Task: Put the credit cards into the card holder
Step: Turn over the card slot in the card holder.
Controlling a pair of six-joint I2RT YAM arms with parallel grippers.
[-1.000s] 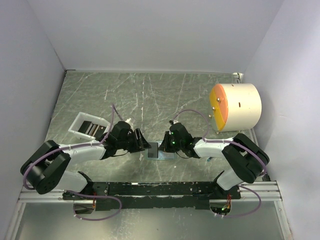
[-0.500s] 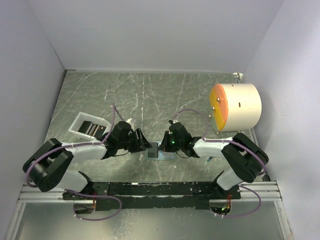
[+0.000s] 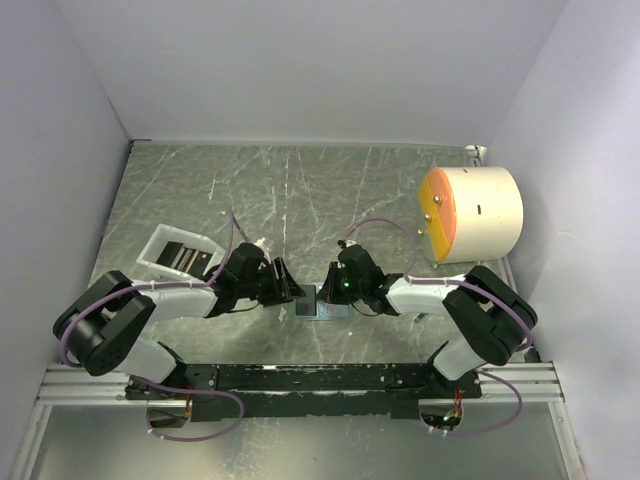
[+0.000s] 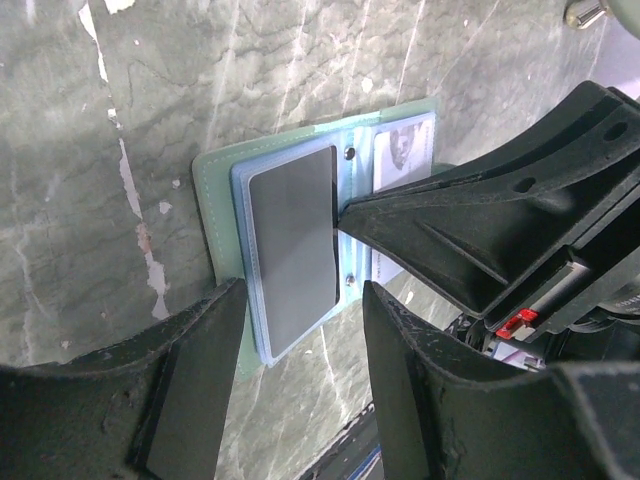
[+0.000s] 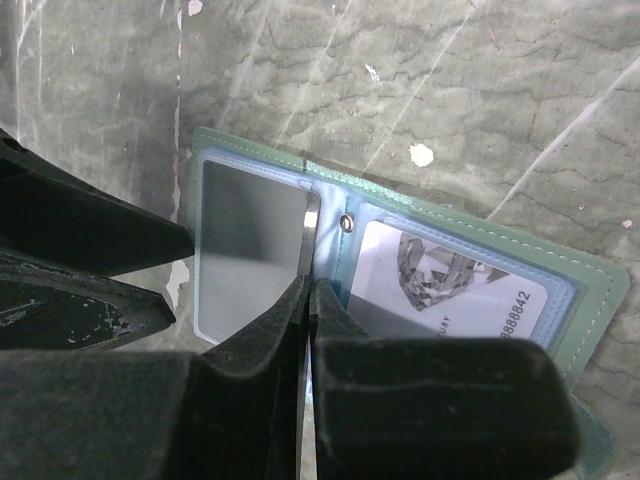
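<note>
Seating a dark card [image 4: 290, 240] in the left pocket of the open card holder [image 4: 212, 210], in the middle of the tabletop's [image 3: 300, 190] near half. Right claw [image 5: 308, 290] clenched, tips against the card's spine-side edge. Left claw [image 4: 300, 320] released, straddling the holder. Printed card [image 5: 450, 290] already pocketed on the right. More credit cards [image 3: 185, 257] left in the white tray [image 3: 160, 240] by the left edge.

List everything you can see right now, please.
card holder: one, sage green outside, blue inside, open flat between the grippers
dark card: one, in the pocket nearer the left gripper
printed card: one, pale, in the other pocket
white tray: one, table's left side
cards in tray: at least two, dark
drum: one, white, orange-yellow face, right side
table: one, green marbled
left gripper: open, facing the dark card
right gripper: shut, tips at the dark card's edge
</note>
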